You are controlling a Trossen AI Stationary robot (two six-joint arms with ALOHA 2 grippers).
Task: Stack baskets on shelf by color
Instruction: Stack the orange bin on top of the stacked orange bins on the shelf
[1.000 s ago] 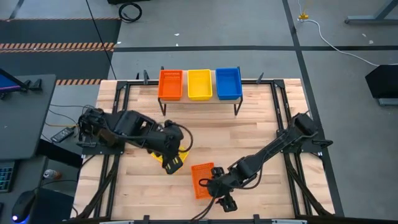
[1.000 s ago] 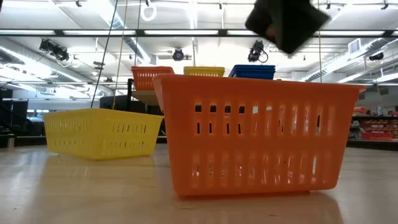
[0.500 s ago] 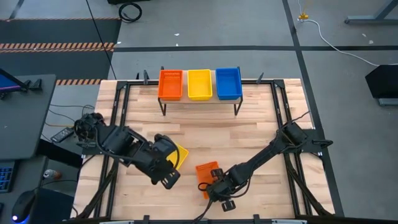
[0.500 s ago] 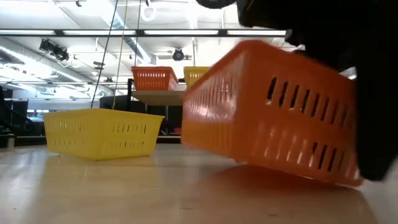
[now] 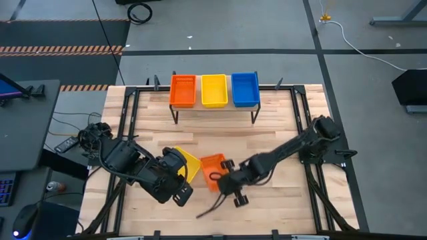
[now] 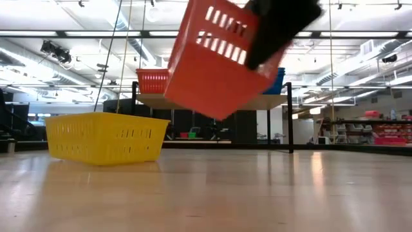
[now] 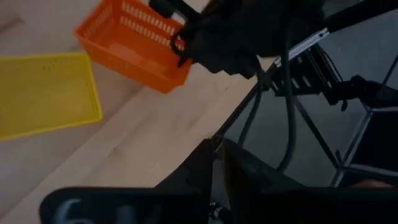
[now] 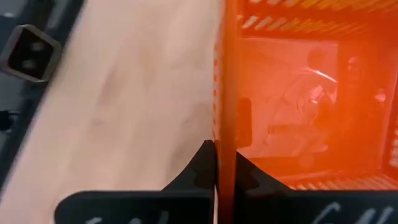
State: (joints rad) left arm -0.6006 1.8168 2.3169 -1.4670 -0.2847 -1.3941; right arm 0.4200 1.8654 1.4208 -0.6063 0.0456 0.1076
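Orange basket (image 6: 215, 61) (tilted, airborne) | right jaws (image 8: 219, 163) clamp wall | far rim cropped

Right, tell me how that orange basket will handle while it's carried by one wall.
The orange basket hangs tilted from the right gripper, so it may swing. It looks light: thin slotted plastic. The wall pinched may flex.

An orange basket (image 6: 219, 61) hangs tilted in the air above the near middle of the table, its mesh wall pinched by the right gripper (image 8: 219, 163). Just to its left a yellow basket (image 5: 187, 163) sits flat on the wood, mouth up, possibly touching the orange one. On the shelf (image 5: 213, 107) at the far edge stand three more upright side by side: orange (image 5: 183, 90) left, yellow (image 5: 214, 91) middle, blue (image 5: 245, 89) right
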